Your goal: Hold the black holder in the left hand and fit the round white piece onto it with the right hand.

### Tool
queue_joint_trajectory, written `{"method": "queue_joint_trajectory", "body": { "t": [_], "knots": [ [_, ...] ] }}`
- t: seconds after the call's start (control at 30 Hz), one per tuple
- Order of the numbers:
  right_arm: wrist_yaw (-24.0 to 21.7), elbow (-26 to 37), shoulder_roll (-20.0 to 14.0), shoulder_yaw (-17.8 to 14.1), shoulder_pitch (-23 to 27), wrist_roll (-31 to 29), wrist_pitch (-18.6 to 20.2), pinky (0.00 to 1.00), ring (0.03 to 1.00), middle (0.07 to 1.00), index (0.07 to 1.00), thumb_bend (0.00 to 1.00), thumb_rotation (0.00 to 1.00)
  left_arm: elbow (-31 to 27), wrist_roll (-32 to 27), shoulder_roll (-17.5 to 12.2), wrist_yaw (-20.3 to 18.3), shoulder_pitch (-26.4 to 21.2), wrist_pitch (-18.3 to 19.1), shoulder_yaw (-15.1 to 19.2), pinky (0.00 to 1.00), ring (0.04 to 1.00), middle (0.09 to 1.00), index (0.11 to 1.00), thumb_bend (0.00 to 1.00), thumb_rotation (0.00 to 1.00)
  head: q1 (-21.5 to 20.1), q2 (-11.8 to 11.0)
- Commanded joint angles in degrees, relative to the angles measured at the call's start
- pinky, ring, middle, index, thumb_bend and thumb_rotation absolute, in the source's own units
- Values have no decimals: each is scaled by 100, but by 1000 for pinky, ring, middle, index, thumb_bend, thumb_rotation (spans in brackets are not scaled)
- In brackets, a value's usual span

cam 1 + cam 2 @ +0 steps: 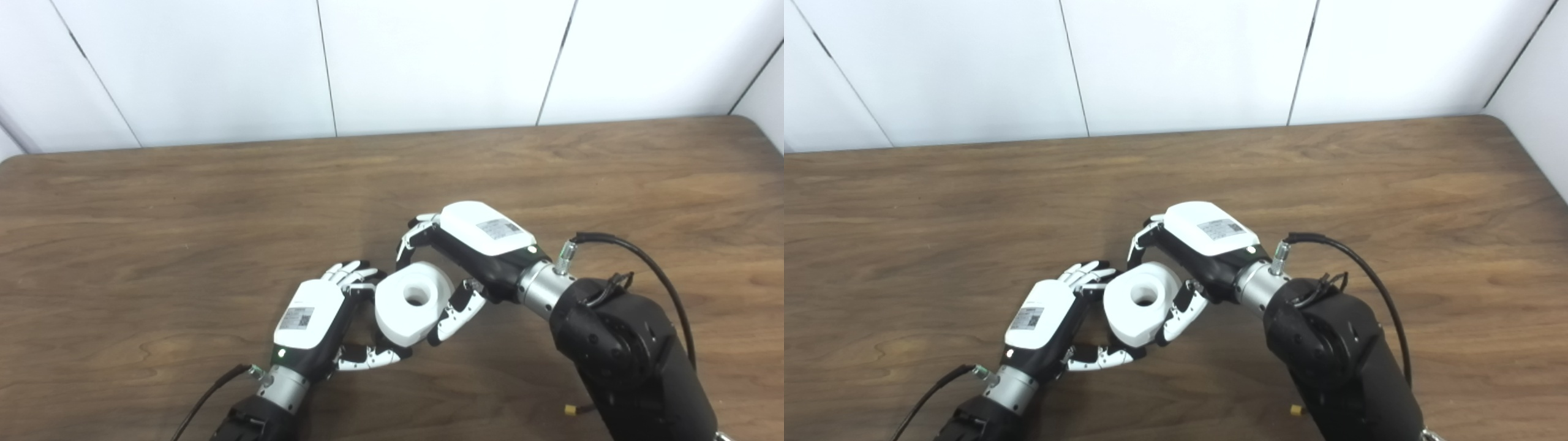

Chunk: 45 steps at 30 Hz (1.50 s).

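The round white piece (411,303), a thick ring with a centre hole, is held a little above the table near its front middle. My right hand (484,245) is shut on it, with fingers (411,236) over its far side and the thumb (456,312) on its near right side. My left hand (312,318) is just left of the piece, its fingers (352,272) and thumb (367,358) curled around the piece's left side. The black holder (365,289) shows only as a dark sliver between the left fingers and the white piece. The rest of it is hidden.
The brown wooden table (184,214) runs back to a white panelled wall (429,61). The right forearm (625,355) with its black cable fills the lower right. A cable trails from the left wrist (208,395) at the bottom edge.
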<state>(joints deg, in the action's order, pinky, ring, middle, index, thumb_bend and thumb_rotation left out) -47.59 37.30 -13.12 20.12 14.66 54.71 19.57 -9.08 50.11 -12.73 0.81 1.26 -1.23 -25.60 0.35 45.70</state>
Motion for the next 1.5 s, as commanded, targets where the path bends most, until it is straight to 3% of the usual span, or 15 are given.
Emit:
{"method": "queue_joint_trajectory", "body": {
  "t": [0.0,0.6,0.63,0.67,0.73,0.83,1.03,1.47],
  "knots": [
    [92,148,50,-11,140,39,-173,772,881,751,481,526,136,235,234,-2,-242,67,120,-149,917,902,819,488,518,46,8,8],
    [-40,146,-93,-78,182,5,-317,757,880,762,491,525,150,231,241,40,-299,43,174,-160,929,904,818,489,518,46,20,19],
    [-39,151,-89,-86,178,-3,-318,753,877,769,553,715,191,239,237,39,-286,41,164,-160,926,902,817,488,518,47,20,19],
    [-52,169,-87,-91,177,-2,-315,753,874,781,608,837,221,244,234,42,-281,41,163,-159,925,901,815,488,518,47,29,27],
    [-89,207,-77,-103,177,3,-294,767,883,822,692,910,255,242,252,48,-289,43,183,-162,924,901,814,488,518,47,29,27],
    [-126,248,-59,-124,176,29,-290,794,918,885,767,949,291,245,256,49,-286,43,182,-160,923,899,810,488,518,47,29,27],
    [-25,280,-53,-170,146,47,-386,854,991,979,830,994,312,219,282,43,-378,41,240,-170,931,900,803,488,518,47,18,26],
    [-27,327,-18,-289,120,27,-377,850,1000,1000,883,1000,385,242,255,22,-375,31,205,-175,924,891,794,488,518,47,22,40]
  ]
}}
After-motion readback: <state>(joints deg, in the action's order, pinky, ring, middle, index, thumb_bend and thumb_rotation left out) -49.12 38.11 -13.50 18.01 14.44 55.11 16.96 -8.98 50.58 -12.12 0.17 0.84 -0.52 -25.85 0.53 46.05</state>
